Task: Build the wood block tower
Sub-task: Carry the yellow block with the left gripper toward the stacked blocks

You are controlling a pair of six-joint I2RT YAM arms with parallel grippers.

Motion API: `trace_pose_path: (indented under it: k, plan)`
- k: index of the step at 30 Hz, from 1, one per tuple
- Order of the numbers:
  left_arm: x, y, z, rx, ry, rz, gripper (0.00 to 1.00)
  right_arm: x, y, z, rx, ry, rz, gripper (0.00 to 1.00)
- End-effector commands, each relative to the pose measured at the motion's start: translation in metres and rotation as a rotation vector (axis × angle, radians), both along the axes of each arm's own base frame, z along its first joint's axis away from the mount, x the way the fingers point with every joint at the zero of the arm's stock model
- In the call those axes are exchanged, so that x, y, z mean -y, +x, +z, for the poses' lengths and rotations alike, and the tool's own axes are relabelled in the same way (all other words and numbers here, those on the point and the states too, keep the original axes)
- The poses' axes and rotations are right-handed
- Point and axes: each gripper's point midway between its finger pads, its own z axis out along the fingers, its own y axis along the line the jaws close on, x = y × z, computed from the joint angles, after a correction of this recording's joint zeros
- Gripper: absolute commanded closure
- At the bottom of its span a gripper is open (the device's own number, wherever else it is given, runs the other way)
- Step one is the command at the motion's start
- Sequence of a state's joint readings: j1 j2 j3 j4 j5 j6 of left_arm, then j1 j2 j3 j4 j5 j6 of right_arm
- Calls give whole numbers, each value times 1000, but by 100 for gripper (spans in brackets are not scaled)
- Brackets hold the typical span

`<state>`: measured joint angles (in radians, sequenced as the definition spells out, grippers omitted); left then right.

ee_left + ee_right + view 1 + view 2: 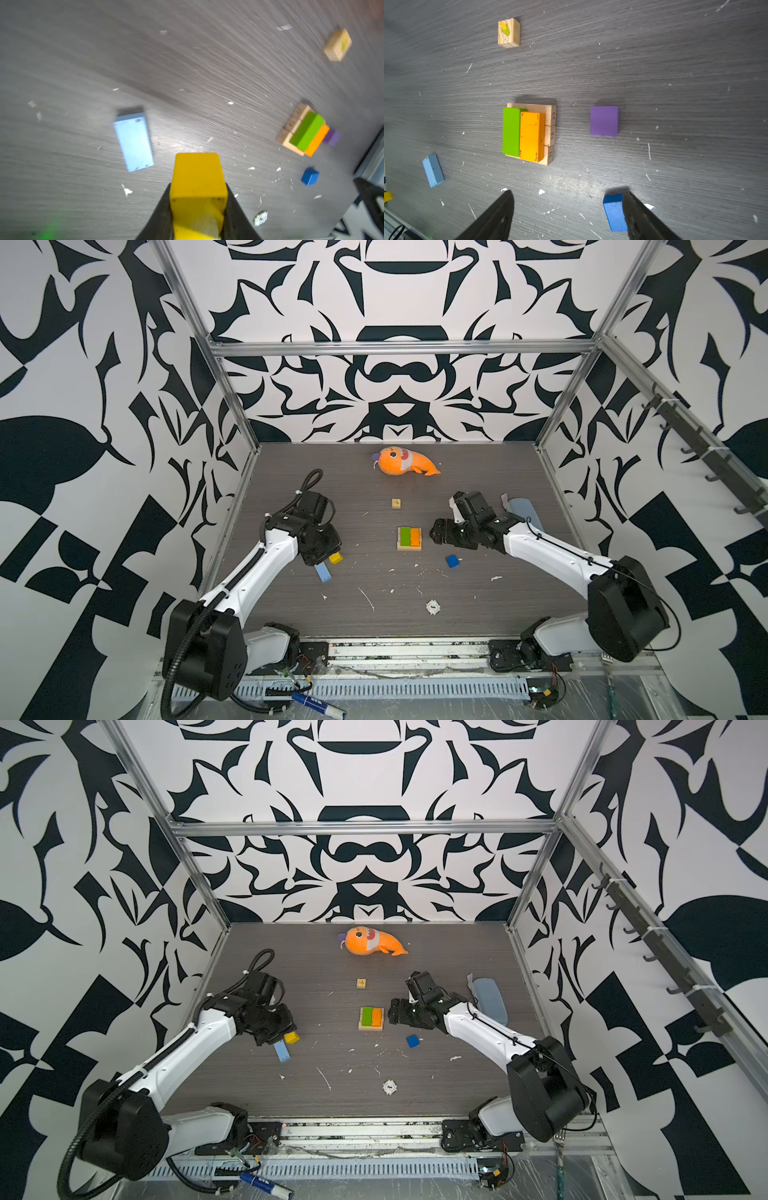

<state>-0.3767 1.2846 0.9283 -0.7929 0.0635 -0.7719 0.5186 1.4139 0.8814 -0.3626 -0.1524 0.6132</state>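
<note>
One yellow brick (336, 558), part hidden, left gripper (198, 186) clamped

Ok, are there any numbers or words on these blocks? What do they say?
"29": end of one outer tan bar.
"58": end of the middle tan bar.
"31": end of the other outer tan bar.
Small tag on the corn block: too small to read.
Marker pen label: blurred.

I am reading three numbers stamped on the end faces of the tan bars (550, 135) lying under the green brick (511, 132) and orange brick (530, 136): 29, 58, 31. The tiny label on the corn-picture block (508, 32) is showing too small to read.
</note>
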Motion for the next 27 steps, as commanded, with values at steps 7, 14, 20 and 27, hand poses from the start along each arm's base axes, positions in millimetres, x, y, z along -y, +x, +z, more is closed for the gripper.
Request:
trace_pose_path:
  k: [7,14,20,27]
  plan:
    - [65,-3,-13,-6,215,-416,92,13,1,25,55,-9,-1,14]
    - [123,-4,-19,21,262,-615,94,32,-10,26,61,-18,-34,13]
    - [154,-14,-36,-13,311,-740,94,48,-23,24,54,-47,-53,12]
    - [169,-31,-59,-51,357,-838,92,58,-32,25,50,-65,-52,11]
